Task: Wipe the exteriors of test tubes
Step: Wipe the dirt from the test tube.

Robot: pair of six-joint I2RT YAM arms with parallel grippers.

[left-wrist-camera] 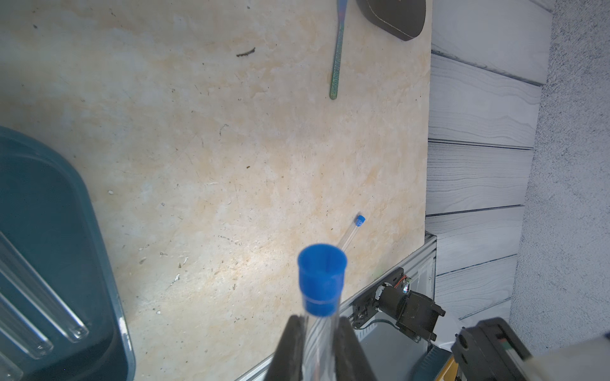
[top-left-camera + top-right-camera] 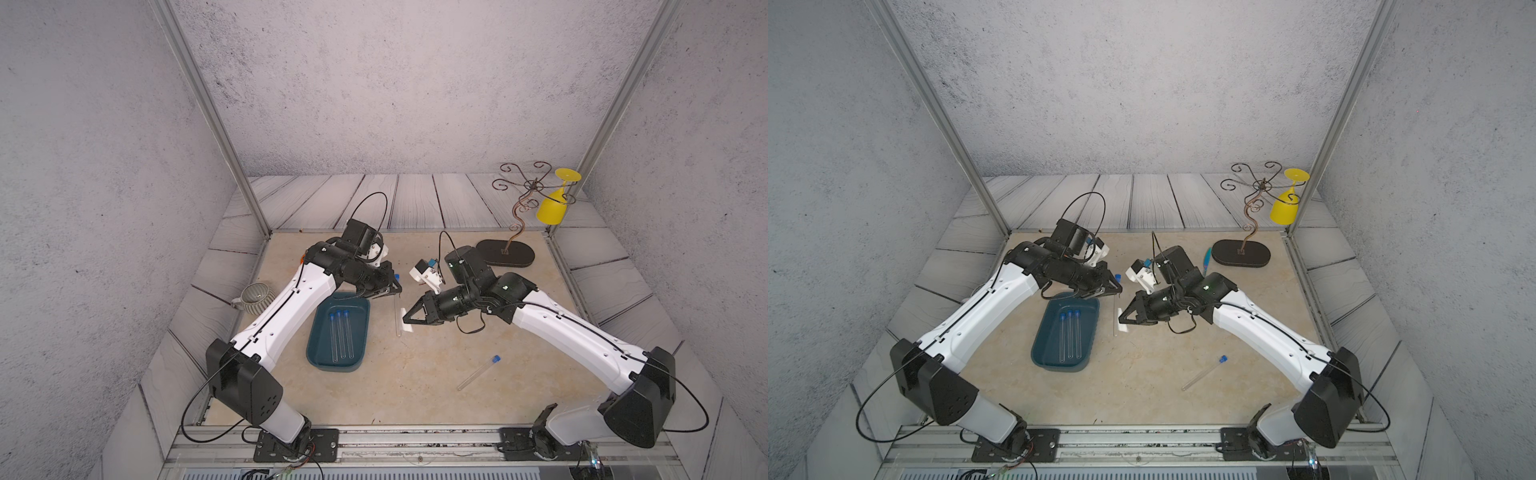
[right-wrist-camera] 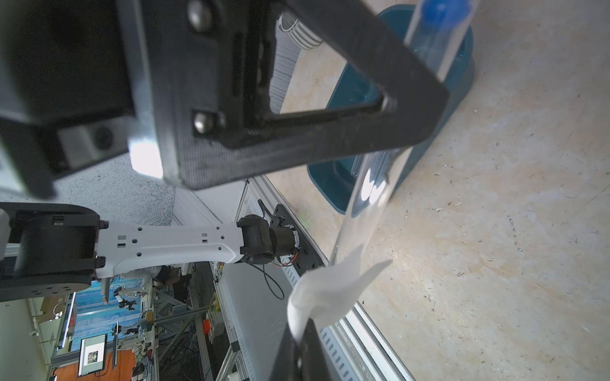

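A clear test tube (image 2: pixel 397 316) (image 2: pixel 1114 316) with a blue cap (image 1: pixel 321 280) hangs upright over the table. My left gripper (image 2: pixel 397 291) (image 1: pixel 320 321) is shut on it just under the cap. My right gripper (image 2: pixel 404 322) (image 3: pixel 302 333) is shut on a small white wipe (image 2: pixel 408 327) (image 3: pixel 330 287), which lies against the tube's lower end (image 3: pixel 363 204). Three more test tubes (image 2: pixel 343 332) (image 2: pixel 1070 332) lie side by side in a teal tray (image 2: pixel 336 369) (image 2: pixel 1059 368). Another test tube (image 2: pixel 478 372) (image 1: pixel 351 231) lies loose on the table at the front right.
A wire stand on a black oval base (image 2: pixel 505 252) holds a yellow glass (image 2: pixel 552 208) at the back right. A teal flat utensil (image 2: pixel 1207 255) (image 1: pixel 338 56) lies next to that base. A ribbed grey mug (image 2: pixel 257 297) sits left of my left arm.
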